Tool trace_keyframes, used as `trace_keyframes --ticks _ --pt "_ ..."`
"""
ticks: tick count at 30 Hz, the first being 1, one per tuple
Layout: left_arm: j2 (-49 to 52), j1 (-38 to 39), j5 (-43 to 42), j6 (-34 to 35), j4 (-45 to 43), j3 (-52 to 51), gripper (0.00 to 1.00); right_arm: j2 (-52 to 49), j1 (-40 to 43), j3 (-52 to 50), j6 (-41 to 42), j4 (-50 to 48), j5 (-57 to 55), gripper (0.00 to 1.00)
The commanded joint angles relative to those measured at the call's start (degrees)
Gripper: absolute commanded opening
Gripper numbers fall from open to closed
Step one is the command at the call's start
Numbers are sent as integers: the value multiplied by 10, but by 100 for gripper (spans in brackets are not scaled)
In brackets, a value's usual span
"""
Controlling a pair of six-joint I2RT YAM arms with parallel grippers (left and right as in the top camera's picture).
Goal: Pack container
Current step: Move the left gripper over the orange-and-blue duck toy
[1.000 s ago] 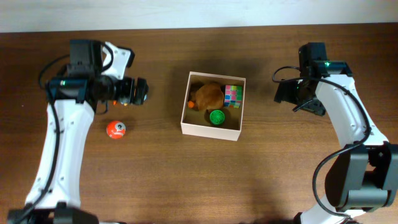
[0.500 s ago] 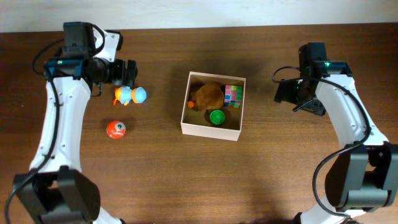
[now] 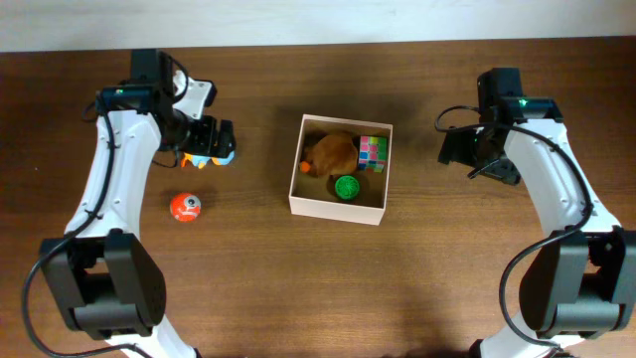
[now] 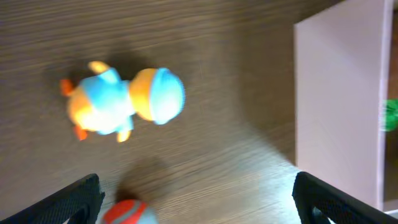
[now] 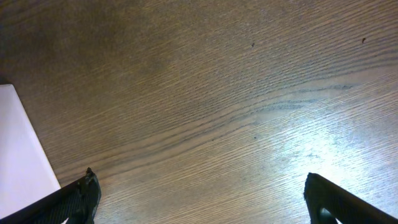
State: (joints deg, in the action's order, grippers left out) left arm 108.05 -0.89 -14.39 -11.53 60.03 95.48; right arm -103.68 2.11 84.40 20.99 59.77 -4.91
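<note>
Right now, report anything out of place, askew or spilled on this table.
Nothing is spilled or damaged. Two toys lie outside the container, both to its left: a blue-and-orange duck toy and a red ball. The container sits slightly rotated against the edges of the table.

A blue-and-orange duck toy [image 4: 121, 99] lies near a red ball [image 3: 185, 206] on the wooden table [image 5: 249, 93].

The table [image 3: 417, 288] is evenly lit from above — shadows are soft. The left wrist view is blurred throughout; pale glare is seen on the wood in both wrist views.
</note>
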Motion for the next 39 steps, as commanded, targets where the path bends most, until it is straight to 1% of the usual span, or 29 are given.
trace_keyframes --ticks 1,3,5,12,18,26,31,35,39 --pt "7 10 -13 3 -2 9 99 0 2 -3 5 0 -1 99" --pt "21 14 39 32 0 9 99 0 2 -3 5 0 -1 99" --pt "37 14 62 44 1 9 99 0 2 -3 5 0 -1 99" --pt "97 14 63 49 -6 9 99 0 2 -3 5 0 -1 99" --pt "129 14 63 48 -26 9 100 0 2 -3 5 0 -1 99" --pt "132 14 70 49 -57 9 100 0 2 -3 5 0 -1 99" --pt "133 16 103 57 -78 9 99 0 2 -3 5 0 -1 99" --pt "135 16 122 57 -82 9 95 0 2 -3 5 0 -1 99" --pt "141 16 127 57 -84 9 95 0 2 -3 5 0 -1 99"
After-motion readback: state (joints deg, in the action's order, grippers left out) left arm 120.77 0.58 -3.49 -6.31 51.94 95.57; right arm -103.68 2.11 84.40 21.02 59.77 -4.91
